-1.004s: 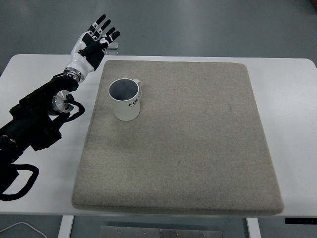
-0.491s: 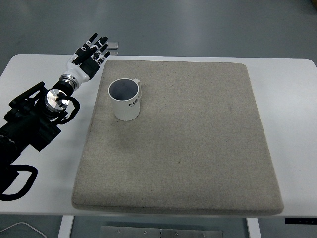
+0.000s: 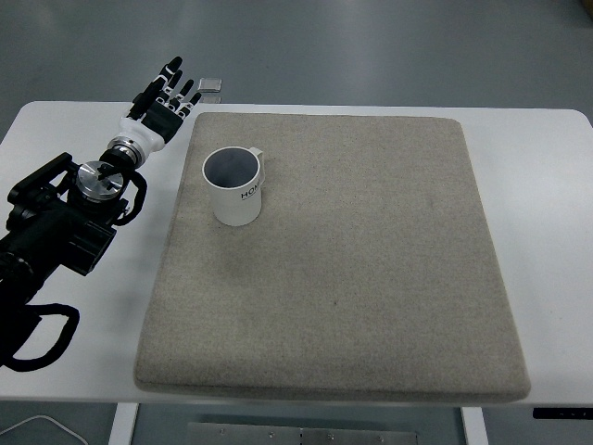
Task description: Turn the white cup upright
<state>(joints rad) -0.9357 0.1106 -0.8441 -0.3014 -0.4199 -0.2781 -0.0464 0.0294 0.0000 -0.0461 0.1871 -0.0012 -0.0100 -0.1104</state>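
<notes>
The cup (image 3: pixel 234 186) stands upright on the mat (image 3: pixel 352 278), mouth up, handle to the far right, in the mat's far left part; so the flip looks done, and nothing of the task seems left but clearing the arm; the left hand (image 3: pixel 161 100) hangs over the white surface (image 3: pixel 74 120) at the far left, well apart from the cup, fingers spread and holding nothing; no right hand shows; by count: one cup, one mat, one hand, one small grey object (image 3: pixel 211 84) at the surface's far edge.
</notes>
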